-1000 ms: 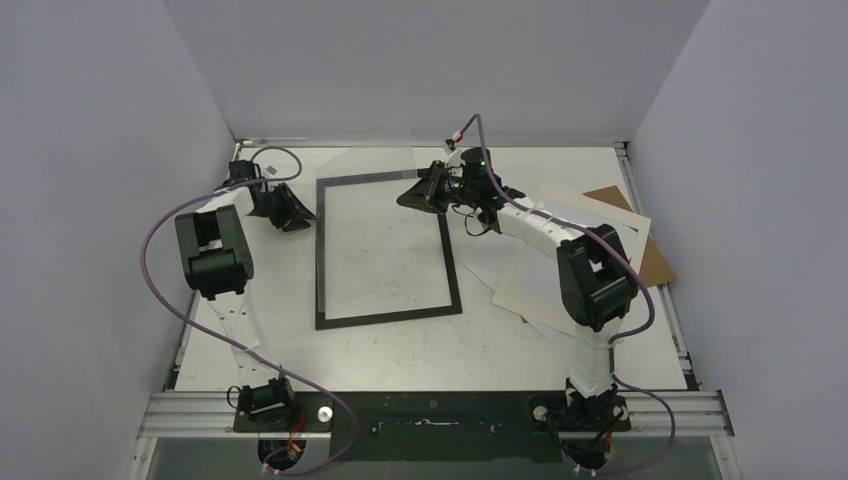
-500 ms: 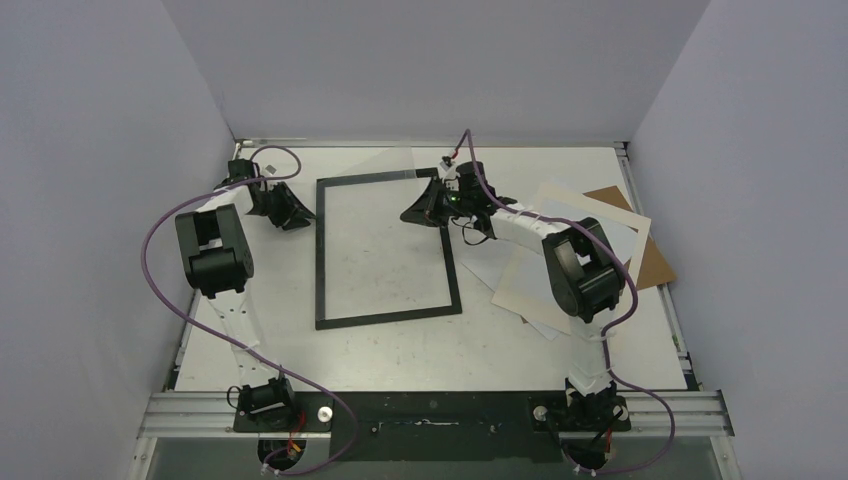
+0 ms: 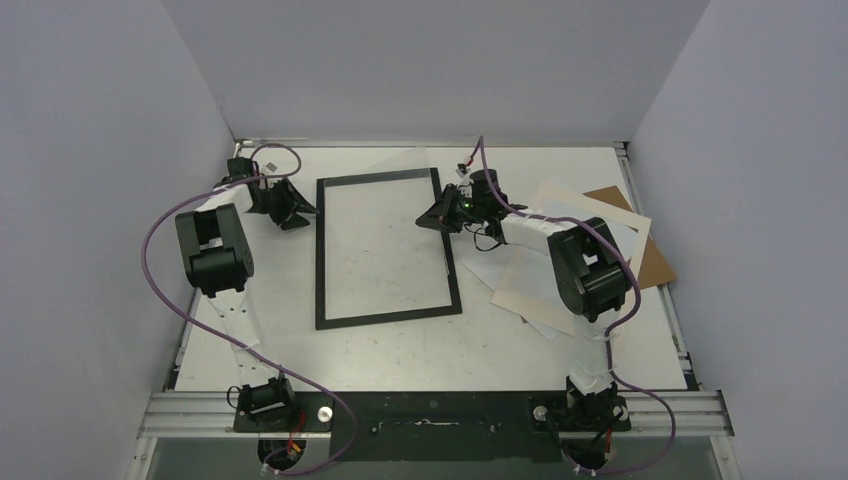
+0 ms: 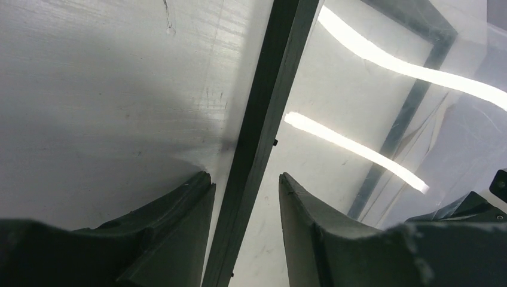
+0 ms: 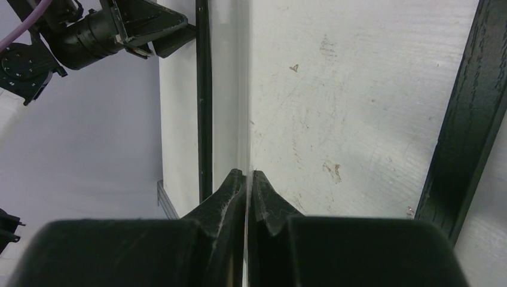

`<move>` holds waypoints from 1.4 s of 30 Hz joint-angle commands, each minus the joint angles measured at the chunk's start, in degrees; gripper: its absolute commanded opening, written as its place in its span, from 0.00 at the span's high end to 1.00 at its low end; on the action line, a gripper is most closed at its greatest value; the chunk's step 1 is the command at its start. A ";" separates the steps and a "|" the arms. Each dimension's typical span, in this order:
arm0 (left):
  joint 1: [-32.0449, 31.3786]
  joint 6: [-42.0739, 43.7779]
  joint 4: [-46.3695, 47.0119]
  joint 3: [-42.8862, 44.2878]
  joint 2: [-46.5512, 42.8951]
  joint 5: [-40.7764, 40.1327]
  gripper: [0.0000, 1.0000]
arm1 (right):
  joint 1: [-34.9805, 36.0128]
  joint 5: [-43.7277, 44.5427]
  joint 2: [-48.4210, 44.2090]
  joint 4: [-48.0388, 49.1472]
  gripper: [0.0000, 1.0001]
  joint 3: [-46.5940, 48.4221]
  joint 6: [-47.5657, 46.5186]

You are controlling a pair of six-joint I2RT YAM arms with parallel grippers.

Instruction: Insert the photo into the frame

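Observation:
The thin black frame [image 3: 320,260] lies flat mid-table. My right gripper [image 3: 437,215] is shut on the edge of a clear pane [image 3: 385,165] that slants over most of the frame. In the right wrist view the fingertips [image 5: 247,176] pinch the pane [image 5: 239,89] edge-on, with the frame's bars on both sides [image 5: 466,119]. My left gripper [image 3: 300,208] is open. Its fingers straddle the frame's left bar [image 4: 269,89] without gripping it [image 4: 242,191]. No sunset print shows in any view.
A cream window mat [image 3: 530,285] lies at the right over a pale sheet [image 3: 480,265]; I cannot tell what that sheet is. Brown cardboard [image 3: 655,260] pokes out at the far right. Grey walls close in the table on three sides.
My right gripper has moved right and down with the clear pane, bringing it lower over the frame. My left gripper has stayed at the frame's left bar.

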 commanded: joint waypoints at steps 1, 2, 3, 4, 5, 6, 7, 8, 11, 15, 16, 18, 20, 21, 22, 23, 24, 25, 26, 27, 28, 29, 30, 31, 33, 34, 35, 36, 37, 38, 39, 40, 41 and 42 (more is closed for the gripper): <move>0.48 2.58 -1.08 0.61 3.47 -3.17 0.56 | -0.29 0.16 -3.25 6.29 1.00 -0.27 -1.49; 0.48 2.57 -1.11 0.64 3.67 -3.08 0.56 | -0.35 0.16 -2.77 6.98 1.00 -0.59 -1.35; 0.41 2.60 -1.22 0.71 3.83 -3.02 0.56 | -0.36 0.09 -2.37 8.47 1.00 -1.12 -0.71; 0.46 2.70 -1.47 0.87 4.01 -2.86 0.56 | -0.35 -0.07 -2.02 9.94 1.00 -1.58 -0.03; 0.43 2.93 -1.90 1.08 4.18 -2.84 0.56 | -0.30 -0.18 -1.60 10.33 1.00 -1.77 0.38; 0.45 3.13 -2.30 1.36 4.31 -2.83 0.56 | -0.23 -0.31 -1.44 10.64 1.00 -1.91 0.60; 0.41 3.18 -2.42 1.48 4.50 -2.85 0.56 | -0.19 -0.47 -1.22 11.00 1.00 -2.15 0.91; 0.39 3.19 -2.61 1.71 4.63 -2.79 0.57 | -0.12 -0.89 -1.14 11.92 1.00 -2.46 1.65; 0.31 3.19 -2.82 2.00 5.06 -2.71 0.59 | -0.11 -2.26 -1.32 14.38 1.00 -3.16 4.38; 0.00 3.26 -2.91 2.04 5.46 -2.91 0.64 | -0.24 -3.98 -1.83 14.10 1.00 -2.71 6.71; -0.03 3.32 -2.98 2.04 5.58 -2.96 0.66 | -0.24 -4.41 -1.83 14.11 1.00 -2.53 7.74; -0.13 3.59 -3.17 2.13 5.71 -3.23 0.70 | -0.41 -5.15 -1.87 14.18 1.00 -2.20 9.22; -0.14 3.83 -3.48 2.13 5.82 -3.71 0.72 | -0.68 -5.85 -1.98 15.20 1.00 -2.02 11.13; -0.22 3.95 -3.52 2.13 5.83 -3.85 0.73 | -0.70 -6.05 -2.13 15.41 1.00 -1.80 11.71; -0.23 4.10 -3.61 2.06 5.88 -3.93 0.74 | -0.73 -6.22 -2.16 15.33 1.00 -1.61 11.95; -0.23 4.13 -3.61 2.05 5.92 -3.97 0.75 | -0.74 -6.25 -2.17 15.38 1.00 -1.40 12.39; -0.20 4.08 -3.60 2.06 5.99 -4.05 0.76 | -0.74 -6.38 -2.14 15.67 1.00 -1.23 13.02; -0.22 4.11 -3.61 1.97 6.03 -4.20 0.77 | -0.76 -6.66 -2.05 16.44 1.00 -1.31 13.90; -0.23 4.09 -3.54 1.96 6.06 -4.34 0.78 | -0.74 -6.88 -2.01 17.54 1.00 -1.42 14.99; -0.23 4.07 -3.59 1.96 6.09 -4.53 0.78 | -0.76 -7.14 -2.15 18.74 1.00 -1.64 16.03; -0.23 4.17 -3.61 1.96 6.10 -4.75 0.79 | -0.84 -7.34 -2.20 20.17 1.00 -1.84 17.01; -0.23 4.20 -3.69 1.97 6.10 -4.91 0.80 | -0.84 -7.47 -2.22 20.64 1.00 -1.94 17.53; -0.23 4.23 -3.70 2.03 6.15 -4.99 0.81 | -0.86 -7.56 -2.37 20.91 1.00 -2.08 17.87; -0.23 4.26 -3.68 2.04 6.18 -5.07 0.82 | -0.85 -7.69 -2.59 21.63 1.00 -2.20 18.58; -0.23 4.25 -3.82 2.12 6.34 -5.19 0.83 | -0.80 -7.92 -2.95 22.68 1.00 -2.40 19.64; -0.28 4.25 -3.82 2.13 6.40 -5.28 0.84 | -0.87 -8.00 -3.18 22.78 1.00 -2.32 19.75; -0.28 4.24 -3.75 2.13 6.49 -5.30 0.85 | -0.85 -7.94 -3.34 22.77 1.00 -2.40 19.76; -0.31 4.21 -3.81 2.13 6.57 -5.38 0.85 | -0.86 -7.93 -3.33 22.86 1.00 -2.41 19.81; -0.31 4.24 -3.82 2.13 6.56 -5.38 0.86 | -0.79 -7.99 -3.19 22.70 1.00 -2.29 19.33; -0.31 4.24 -3.79 2.13 6.55 -5.38 0.86 | -0.60 -7.96 -3.24 21.54 1.00 -2.13 18.15; -0.33 4.29 -3.84 2.13 6.54 -5.42 0.86 | -0.50 -7.74 -3.36 19.58 1.00 -1.80 16.20; -0.33 4.27 -3.85 2.13 6.54 -5.51 0.86 | -0.38 -7.53 -3.35 17.47 1.00 -1.49 14.08; -0.32 4.32 -3.84 2.13 6.59 -5.55 0.86 | -0.27 -7.37 -3.21 15.77 1.00 -1.37 12.28; -0.36 4.45 -3.88 2.13 6.62 -5.62 0.86 | -0.19 -7.12 -2.86 14.74 1.00 -1.36 11.04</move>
